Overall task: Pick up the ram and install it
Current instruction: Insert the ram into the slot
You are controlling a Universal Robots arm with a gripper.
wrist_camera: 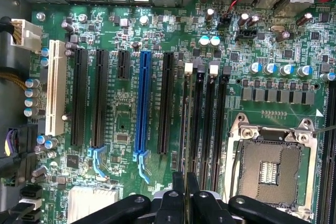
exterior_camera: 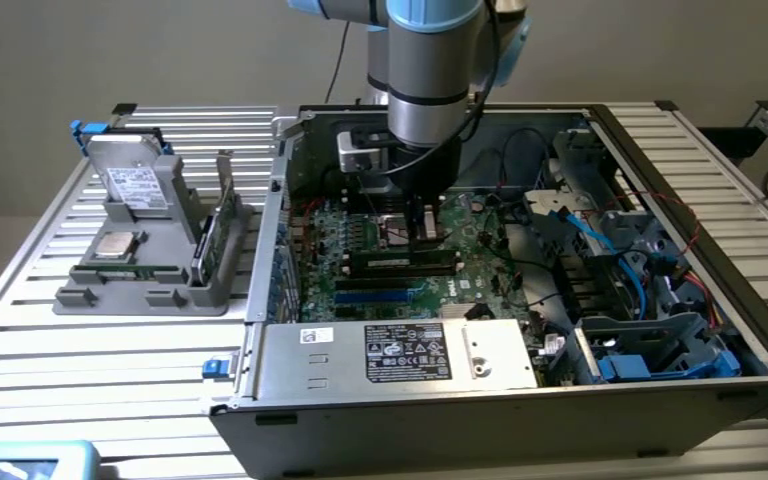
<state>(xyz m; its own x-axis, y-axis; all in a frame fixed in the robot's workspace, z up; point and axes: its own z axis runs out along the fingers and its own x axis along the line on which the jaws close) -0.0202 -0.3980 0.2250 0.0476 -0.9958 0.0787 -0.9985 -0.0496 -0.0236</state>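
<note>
The ram (exterior_camera: 407,262) is a long green stick with dark chips, lying along a memory slot on the motherboard (exterior_camera: 357,240) inside the open computer case (exterior_camera: 491,400). In the wrist view the ram (wrist_camera: 186,124) is seen edge-on as a thin line running from a white slot clip (wrist_camera: 188,67) down between the black fingers. My gripper (exterior_camera: 420,232) hangs straight down over the middle of the stick. My gripper (wrist_camera: 185,190) is shut on the ram's top edge. I cannot tell how deep the stick sits in the slot.
Black memory slots (wrist_camera: 210,124) and the CPU socket (wrist_camera: 268,166) lie beside the ram. A blue slot (wrist_camera: 142,103) and a white slot (wrist_camera: 52,87) are farther off. A grey holder (exterior_camera: 144,270) with parts stands at the exterior view's left. Cables (exterior_camera: 598,230) crowd the case's right.
</note>
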